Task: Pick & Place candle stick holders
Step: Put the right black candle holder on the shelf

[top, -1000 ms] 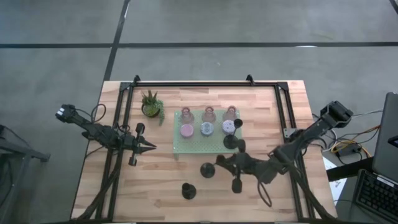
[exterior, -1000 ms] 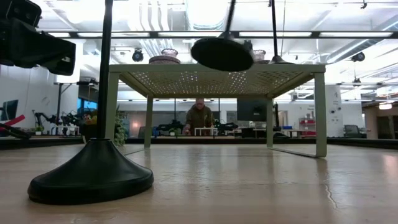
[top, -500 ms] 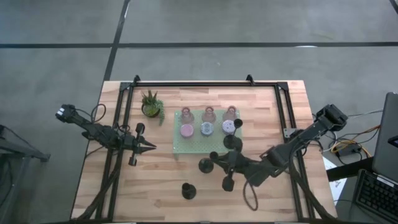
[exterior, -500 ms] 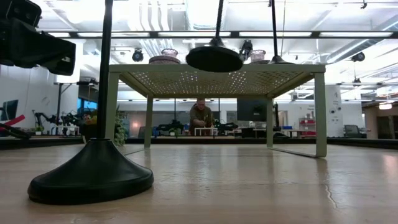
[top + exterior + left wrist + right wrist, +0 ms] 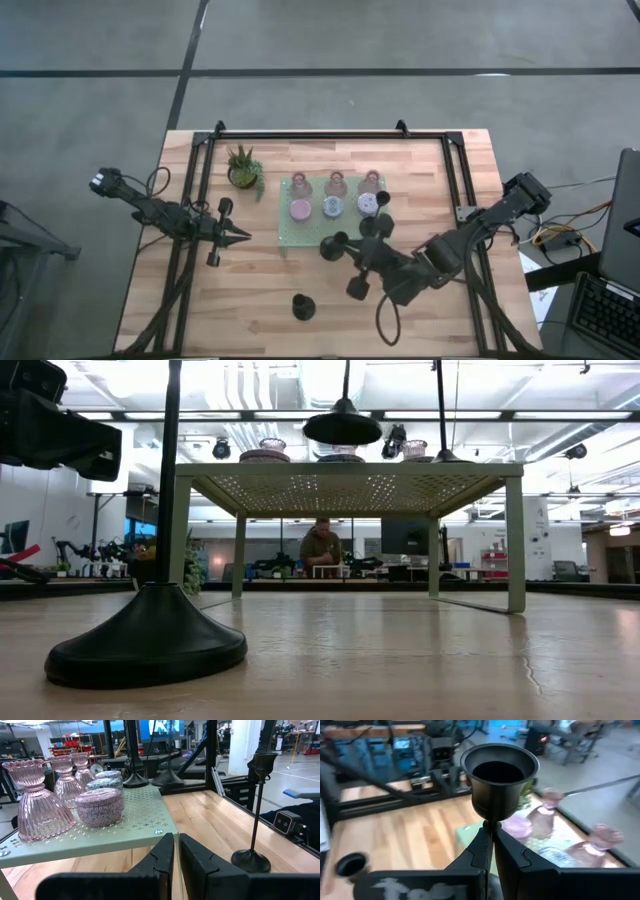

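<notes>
My right gripper (image 5: pixel 348 254) is shut on a black candle stick holder whose round base (image 5: pixel 332 247) hangs at the near edge of the pale green tray (image 5: pixel 290 235). In the low view that base (image 5: pixel 343 428) is above the tray's top. Several glass and pastel holders (image 5: pixel 333 196) stand on the tray, with one black holder (image 5: pixel 375 228) at its near right corner. Another black holder (image 5: pixel 303 306) stands on its base on the table. My left gripper (image 5: pixel 240 236) is shut and empty, left of the tray. My right gripper pinches the black holder's thin stem (image 5: pixel 490 826) between its two fingers, just below the cup (image 5: pixel 499 770). The fingers come about level from the table's right and near side, across the stem. The holder hangs upright, cup up, with its base clear of table and tray.
A small potted plant (image 5: pixel 243 168) stands at the far left of the tray. A black rail frame (image 5: pixel 310 137) runs along the table's far edge and both sides. Bare wood lies near and left of the tray. A person (image 5: pixel 320 548) is far off in the room.
My right gripper has gone up and toward the table's far edge and a little left, toward the tray, carrying the black holder. The holder has stayed upright and its base has risen from below the tray's top to above it.
</notes>
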Controlling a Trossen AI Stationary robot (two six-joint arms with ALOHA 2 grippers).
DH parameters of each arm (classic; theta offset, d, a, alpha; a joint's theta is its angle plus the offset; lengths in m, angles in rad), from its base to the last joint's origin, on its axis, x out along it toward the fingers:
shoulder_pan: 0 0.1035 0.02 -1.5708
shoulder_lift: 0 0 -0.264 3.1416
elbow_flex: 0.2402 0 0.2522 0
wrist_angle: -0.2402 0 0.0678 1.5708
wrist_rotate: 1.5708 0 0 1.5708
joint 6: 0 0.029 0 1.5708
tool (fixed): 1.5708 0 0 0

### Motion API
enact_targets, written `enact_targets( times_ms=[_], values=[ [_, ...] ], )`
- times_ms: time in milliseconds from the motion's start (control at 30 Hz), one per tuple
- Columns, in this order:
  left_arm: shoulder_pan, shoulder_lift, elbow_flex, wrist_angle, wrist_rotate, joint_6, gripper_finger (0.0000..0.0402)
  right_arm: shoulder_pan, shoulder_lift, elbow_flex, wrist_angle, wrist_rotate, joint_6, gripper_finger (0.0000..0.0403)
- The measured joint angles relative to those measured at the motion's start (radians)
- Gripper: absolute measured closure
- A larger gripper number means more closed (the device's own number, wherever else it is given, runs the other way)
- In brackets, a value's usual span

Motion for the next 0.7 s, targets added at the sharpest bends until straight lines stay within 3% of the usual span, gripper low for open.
enact_targets(
  times_ms=[700],
  values=[
    [0.0,0.0,0.0,0.0,0.0,0.0,0.0369,-0.085,-0.003,-0.031,-0.002,0.069,0.029,0.039]
  ],
)
